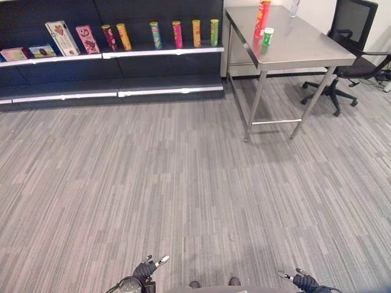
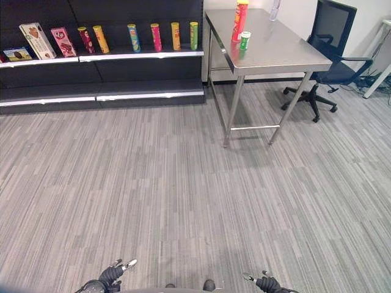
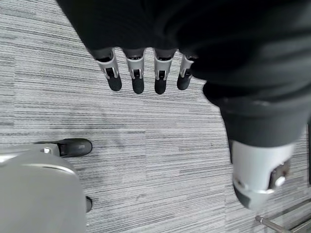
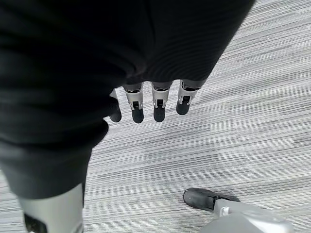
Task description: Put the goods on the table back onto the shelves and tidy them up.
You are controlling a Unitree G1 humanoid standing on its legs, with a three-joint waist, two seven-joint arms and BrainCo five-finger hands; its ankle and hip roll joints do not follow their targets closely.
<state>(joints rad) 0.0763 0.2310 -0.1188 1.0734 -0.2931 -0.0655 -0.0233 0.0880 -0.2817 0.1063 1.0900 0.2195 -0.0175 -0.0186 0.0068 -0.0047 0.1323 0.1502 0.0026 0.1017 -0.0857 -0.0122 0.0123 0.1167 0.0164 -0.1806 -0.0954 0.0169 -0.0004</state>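
Observation:
A tall red tube (image 1: 262, 19) and a short green can (image 1: 267, 36) stand on the steel table (image 1: 305, 52) at the far right. A clear bottle (image 1: 294, 7) stands at the table's back edge. The dark shelves (image 1: 110, 55) at the far left carry several upright tubes (image 1: 177, 33) and snack boxes (image 1: 62, 38). My left hand (image 1: 146, 267) hangs low over the carpet, its fingers (image 3: 137, 77) straight and holding nothing. My right hand (image 1: 300, 279) hangs low on the other side, its fingers (image 4: 158, 103) also straight and empty. Both hands are far from the table and the shelves.
A black office chair (image 1: 348, 55) stands right of the table. The lower shelf board (image 1: 122, 91) holds nothing. Grey striped carpet (image 1: 183, 183) stretches between me and the shelves.

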